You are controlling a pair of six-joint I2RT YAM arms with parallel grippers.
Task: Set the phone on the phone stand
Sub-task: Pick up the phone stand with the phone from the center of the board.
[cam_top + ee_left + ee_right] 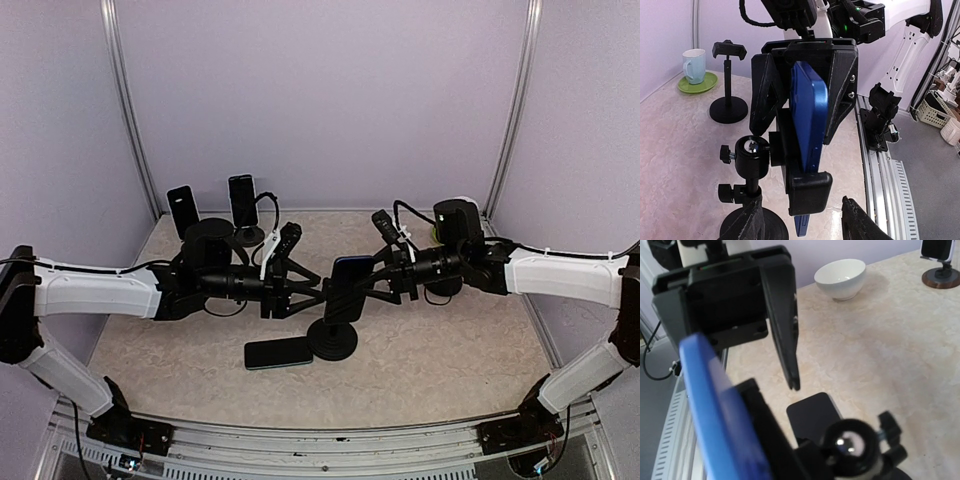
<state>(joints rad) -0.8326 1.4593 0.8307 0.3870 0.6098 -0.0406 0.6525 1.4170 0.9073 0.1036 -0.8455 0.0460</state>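
I have the blue phone [810,125] up at the middle of the scene, edge-on to the left wrist camera and standing against the clamp [810,187] of the phone stand [333,342]. The clamp's bottom lip is wrapped over the phone's lower part. A sliver of blue shows below that lip, so I cannot tell whether the phone is properly seated.

The right gripper [372,270] comes in from the right. Its two fingers flank the phone's upper part, and as far as I can judge they are still open, not yet pinching it. The left gripper [801,212] is spread wide on the left, with a finger on either side of the clamp, touching nothing that I can see.

I read the phone as a stiff, fairly light slab with slick faces and breakable glass. The hold belongs on the flat faces, high enough to stay off the lip. The stand's ball joint [747,150] could swivel under a push — gentle force only. A black phone [278,353] lies flat on the table [450,360], just near-left of the stand's base.
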